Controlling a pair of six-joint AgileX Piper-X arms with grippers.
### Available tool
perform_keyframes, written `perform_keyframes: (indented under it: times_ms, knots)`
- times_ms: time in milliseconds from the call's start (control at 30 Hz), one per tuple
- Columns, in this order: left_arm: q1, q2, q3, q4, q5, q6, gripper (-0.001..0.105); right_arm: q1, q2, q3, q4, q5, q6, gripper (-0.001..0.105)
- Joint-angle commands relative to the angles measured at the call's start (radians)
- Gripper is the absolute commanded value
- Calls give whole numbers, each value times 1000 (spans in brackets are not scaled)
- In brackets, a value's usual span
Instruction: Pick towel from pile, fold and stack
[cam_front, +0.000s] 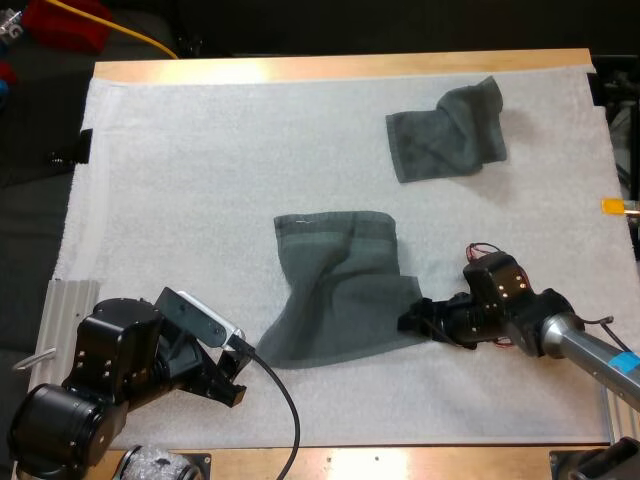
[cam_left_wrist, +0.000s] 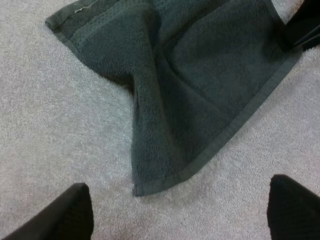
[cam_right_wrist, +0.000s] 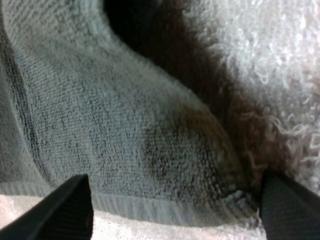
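A dark grey-green towel (cam_front: 335, 290) lies rumpled but mostly spread on the middle of the mat, with a raised fold running through it (cam_left_wrist: 150, 100). My left gripper (cam_front: 237, 372) is open just short of the towel's near left corner (cam_left_wrist: 137, 190), its fingers (cam_left_wrist: 75, 212) wide apart and clear of the cloth. My right gripper (cam_front: 413, 322) is low at the towel's near right corner, open, fingers (cam_right_wrist: 70, 205) apart over the towel's hemmed edge (cam_right_wrist: 150, 205). The right gripper's dark tip (cam_left_wrist: 306, 27) rests at the towel's far corner in the left wrist view.
A second grey-green towel (cam_front: 447, 130) lies crumpled at the far right of the white mat (cam_front: 200, 180). The table's wooden edge (cam_front: 340, 66) runs along the far side. A grey ribbed block (cam_front: 68, 300) sits by my left arm.
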Motion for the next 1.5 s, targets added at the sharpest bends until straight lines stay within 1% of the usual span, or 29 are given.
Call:
perform_keyframes:
  times_ms: [0,67,133,233,333,367,433,533,567,667,733,833,867,900,967,1000,1033,1067,1200,1267,1333,1367,1400,1467]
  knots:
    - [-4,-1,-6,5,7,-9,69,-4,3,7,45,20,-11,70]
    - [-4,-1,-6,5,7,-9,69,-4,3,7,22,-14,-2,69]
    - [-4,-1,-6,5,7,-9,69,-4,3,7,19,-14,1,63]
    - [-4,-1,-6,5,7,-9,69,-4,3,7,19,-12,6,49]
    - [-4,-1,-6,5,7,-9,69,-4,3,7,19,4,6,37]
    - [-4,-1,-6,5,7,-9,69,-4,3,7,19,13,6,27]
    - [-4,-1,-6,5,7,-9,69,-4,3,7,18,14,6,19]
    - [-4,-1,-6,5,7,-9,69,-4,3,7,11,14,3,3]
    - [-4,-1,-6,5,7,-9,69,-4,3,7,8,14,1,0]
    - [-4,-1,-6,5,7,-9,69,0,-8,7,-14,12,-2,0]
    - [-4,-1,-4,2,7,-9,69,0,-32,7,-9,31,-4,0]
    - [-4,-1,14,-5,7,-9,69,0,-92,7,28,113,-15,0]
    - [-4,-1,34,-11,17,-11,69,0,-132,7,73,176,-29,0]
    - [-4,-1,68,-33,62,-24,69,0,-164,7,123,218,-48,0]
    - [-4,-1,107,-68,152,-56,69,0,-184,7,161,222,-68,0]
    - [-4,-1,143,-108,213,-95,69,0,-191,7,180,222,-72,0]
    - [-4,-1,193,-168,245,-148,69,0,-191,7,186,222,-72,0]
    - [-4,2,223,-203,259,-182,69,0,-191,7,188,222,-72,0]
    - [-4,51,303,-284,287,-261,69,0,-191,7,188,222,-72,0]
    - [-4,85,328,-308,287,-274,69,0,-191,7,188,218,-72,0]
    - [-4,162,342,-331,285,-277,69,0,-191,7,188,218,-69,0]
    - [-4,178,343,-336,285,-276,69,0,-191,7,188,218,-69,0]
    - [-4,244,343,-370,285,-276,69,0,-191,7,188,218,-69,0]
    - [-4,306,343,-396,285,-278,69,0,-191,7,188,218,-69,0]
